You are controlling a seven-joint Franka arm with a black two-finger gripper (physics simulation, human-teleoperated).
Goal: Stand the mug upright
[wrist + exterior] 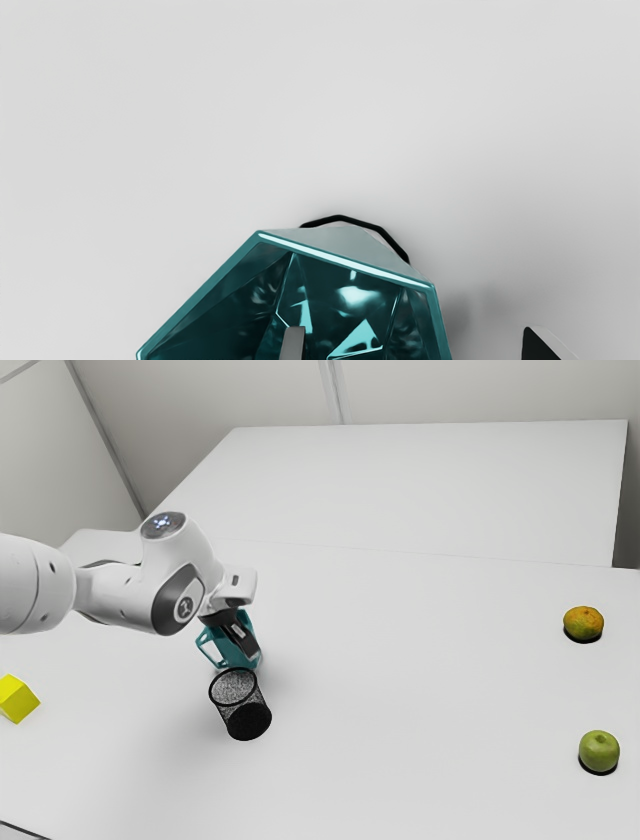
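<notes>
Walls: pale grey, standing behind the tabletop (420, 610), with a thin upright strip between panels.
Tabletop: white, broad, smooth, a faint seam running across it; carries all items below.
Arm (160, 595): white with dark grey joint covers, entering from the exterior view's left and bent down over the mug (232, 648).
Claw (248, 648): black, two-fingered, pointing down at the mug. State: wide, with nothing gripped. In the wrist view one fingertip (292, 345) lies within the mug's mouth and the other fingertip (539, 347) lies outside it, well apart from the first, the mug's wall between them.
Mesh holder (240, 705): black, round, mouth upward, near the mug and closer to the exterior view's camera. Contact between the two cannot be told.
Mug: teal, glossy, faceted, many-sided rim; on the tabletop beneath the claw, handle toward the exterior view's left. Its mouth faces the hand; exact tilt cannot be told. Past its rim, in the wrist view, a thin black curved edge (340, 218), nature uncertain.
Block (18, 700): bright yellow, at the exterior view's left edge, well apart from the mug.
Orange fruit (583, 622): orange with greenish patches, toward the exterior view's right, farther back.
Green apple (599, 750): same side, nearer the camera, apart from the orange fruit.
</notes>
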